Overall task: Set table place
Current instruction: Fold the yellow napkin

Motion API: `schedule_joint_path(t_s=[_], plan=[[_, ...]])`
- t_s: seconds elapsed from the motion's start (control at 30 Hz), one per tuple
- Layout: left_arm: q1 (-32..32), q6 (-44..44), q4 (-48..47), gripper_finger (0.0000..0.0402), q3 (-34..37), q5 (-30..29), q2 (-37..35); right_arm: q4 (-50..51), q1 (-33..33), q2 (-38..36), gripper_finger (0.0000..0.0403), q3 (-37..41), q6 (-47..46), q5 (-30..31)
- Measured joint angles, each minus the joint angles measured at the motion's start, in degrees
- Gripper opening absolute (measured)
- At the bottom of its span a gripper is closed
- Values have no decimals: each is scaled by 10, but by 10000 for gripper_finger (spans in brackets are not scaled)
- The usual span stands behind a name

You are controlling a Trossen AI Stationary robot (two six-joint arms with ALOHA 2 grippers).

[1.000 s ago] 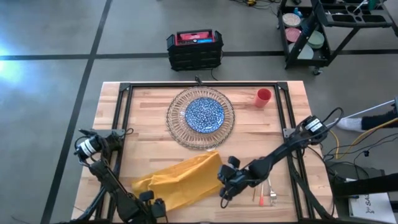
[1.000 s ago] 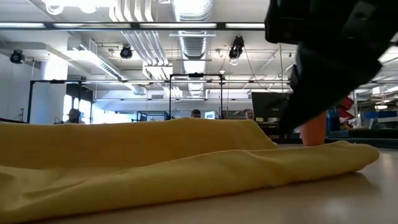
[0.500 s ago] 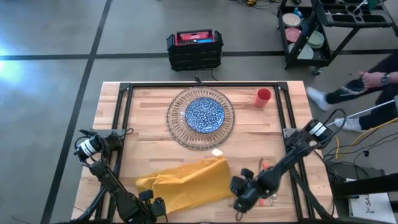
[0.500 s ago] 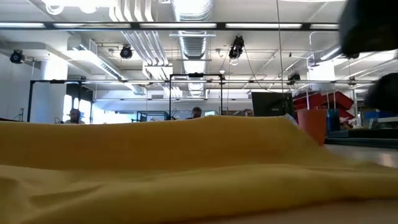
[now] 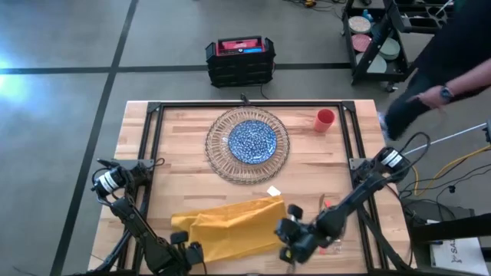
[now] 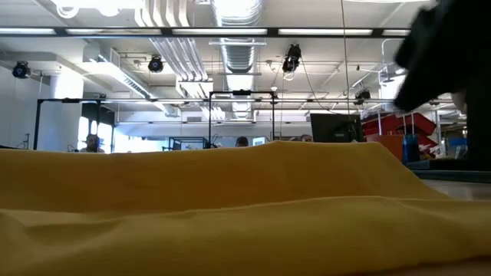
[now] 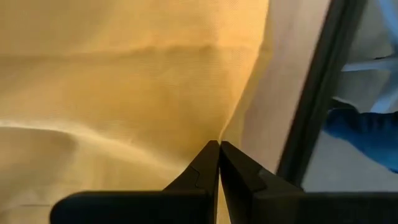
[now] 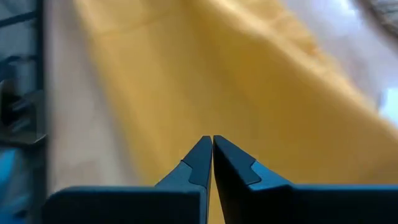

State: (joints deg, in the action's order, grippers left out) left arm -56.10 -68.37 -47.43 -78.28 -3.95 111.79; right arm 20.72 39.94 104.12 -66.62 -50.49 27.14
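Note:
The yellow napkin (image 5: 230, 224) lies flat on the table (image 5: 176, 153) along its near edge and fills the low view (image 6: 230, 199). My left gripper (image 5: 186, 250) is shut at the napkin's near left corner, my right gripper (image 5: 285, 239) at its near right end. Farther back, the blue-patterned plate (image 5: 252, 140) sits on the clear ribbed charger (image 5: 219, 157). The red cup (image 5: 325, 119) stands upright at the far right. Cutlery (image 5: 336, 247) lies by the right arm, partly hidden. My left gripper (image 7: 219, 146) pinches the napkin's edge (image 7: 233, 127) at its fingertips, coming from the table's left side. The cloth beyond lies slack on the wood. My right gripper (image 8: 212, 140) is shut at the napkin's near right end (image 8: 205, 112). Its own fingers hide how many layers it holds. The cloth stretches away from it across the table.
A black frame rail (image 5: 157, 146) runs along the table's left side and another (image 5: 354, 146) along its right. Bare wood (image 5: 184, 184) lies between napkin and charger. A small white tag (image 5: 273, 191) lies by the napkin's far right corner. A person (image 5: 453, 54) moves past the table's far right.
My right gripper has gone toward the table's near edge and a little to the right, dragging the napkin's right end with it. The napkin, slanted before, now lies more nearly along the near edge; its left end has stayed. A person has walked into view on the right.

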Motion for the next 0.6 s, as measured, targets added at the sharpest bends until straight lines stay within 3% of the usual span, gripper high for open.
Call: schedule_joint_path(t_s=[0.2, 0.6], plan=[[-6, -10, -29, 0, 1, -1, 0, -2, -36, 26, 0, 6, 11, -31], [-8, -132, -18, 0, 1, -43, 6, -12, -6, 79, 0, 6, -50, -69]])
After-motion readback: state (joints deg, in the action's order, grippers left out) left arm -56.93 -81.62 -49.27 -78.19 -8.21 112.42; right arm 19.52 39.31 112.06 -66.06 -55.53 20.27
